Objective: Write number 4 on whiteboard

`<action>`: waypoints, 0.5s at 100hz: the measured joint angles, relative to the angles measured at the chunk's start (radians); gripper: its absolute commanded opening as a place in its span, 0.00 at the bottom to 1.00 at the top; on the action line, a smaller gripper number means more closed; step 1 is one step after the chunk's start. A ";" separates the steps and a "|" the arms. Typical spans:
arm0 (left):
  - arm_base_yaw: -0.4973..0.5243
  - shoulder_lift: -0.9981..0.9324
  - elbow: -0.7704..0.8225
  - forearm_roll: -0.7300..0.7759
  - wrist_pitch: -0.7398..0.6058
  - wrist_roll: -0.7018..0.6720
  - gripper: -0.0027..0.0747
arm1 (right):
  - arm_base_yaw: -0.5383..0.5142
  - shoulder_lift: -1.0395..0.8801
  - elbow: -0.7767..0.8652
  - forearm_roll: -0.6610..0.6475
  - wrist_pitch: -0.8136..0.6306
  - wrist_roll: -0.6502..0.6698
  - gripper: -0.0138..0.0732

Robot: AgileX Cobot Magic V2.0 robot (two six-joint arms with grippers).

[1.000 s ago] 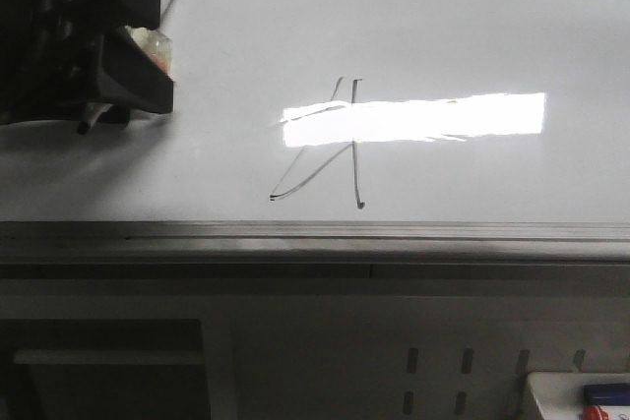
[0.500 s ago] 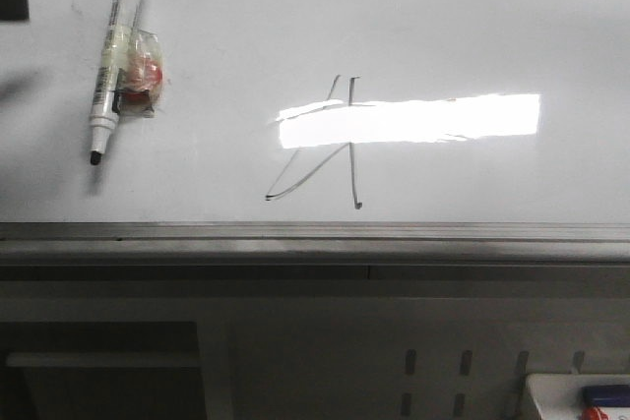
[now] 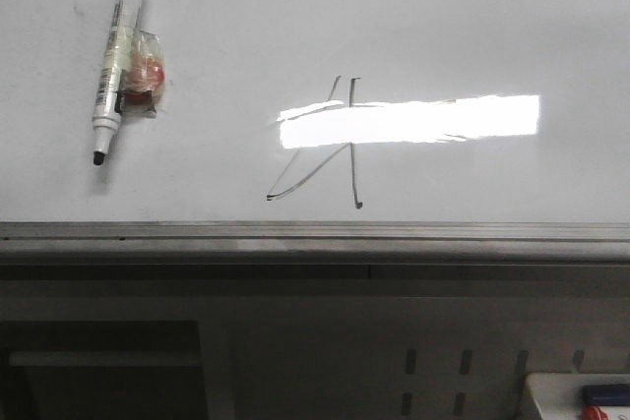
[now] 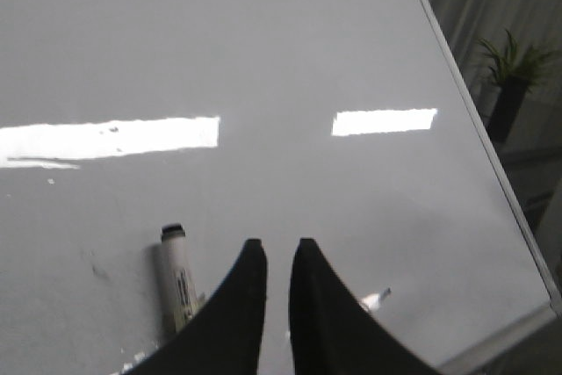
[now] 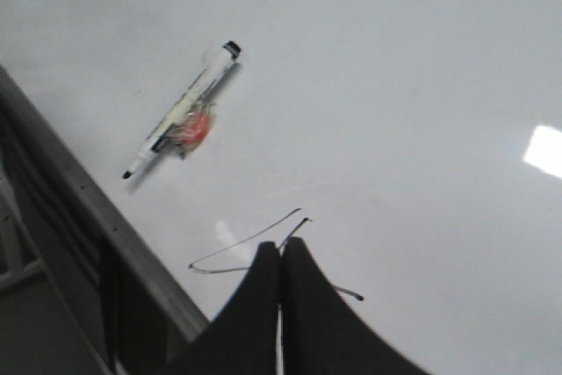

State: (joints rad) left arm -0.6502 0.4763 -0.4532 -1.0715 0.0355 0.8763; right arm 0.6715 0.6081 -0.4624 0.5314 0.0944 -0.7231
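The number 4 (image 3: 352,159) is drawn in thin dark strokes on the whiteboard (image 3: 472,27), partly under a bright light reflection. A white marker (image 3: 116,56) with a red-and-clear taped lump (image 3: 146,74) lies flat on the board at the far left. No gripper shows in the front view. In the left wrist view my left gripper (image 4: 274,245) hangs above the board next to the marker (image 4: 176,274), its jaws slightly apart and empty. In the right wrist view my right gripper (image 5: 281,245) is shut and empty above the number 4 (image 5: 237,248), with the marker (image 5: 180,111) farther off.
A grey metal rail (image 3: 315,233) runs along the board's near edge. Below it is a grey panel with slots (image 3: 433,361), and a white box (image 3: 551,390) holding blue and red items sits at the lower right. A potted plant (image 4: 509,68) stands beyond the board's side edge.
The left gripper, over the marker at the upper left a second ago, has pulled away out of the front view. The marker now lies free on the board.
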 measured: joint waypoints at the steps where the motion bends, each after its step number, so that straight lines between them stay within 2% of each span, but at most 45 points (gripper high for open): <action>1: 0.000 -0.005 0.010 0.002 0.008 0.000 0.01 | 0.000 -0.004 0.007 0.003 -0.010 0.000 0.08; 9: 0.000 -0.053 0.064 0.016 0.037 0.000 0.01 | 0.000 -0.054 0.087 0.052 -0.131 0.000 0.08; 19: 0.000 -0.099 0.119 0.020 0.053 0.000 0.01 | 0.000 -0.105 0.150 0.095 -0.214 0.000 0.08; 50: 0.000 -0.125 0.149 0.024 0.063 0.002 0.01 | 0.000 -0.156 0.174 0.114 -0.238 0.002 0.08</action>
State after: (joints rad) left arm -0.6502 0.3511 -0.3038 -1.0471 0.0980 0.8781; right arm 0.6715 0.4522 -0.2888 0.6455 -0.1432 -0.7213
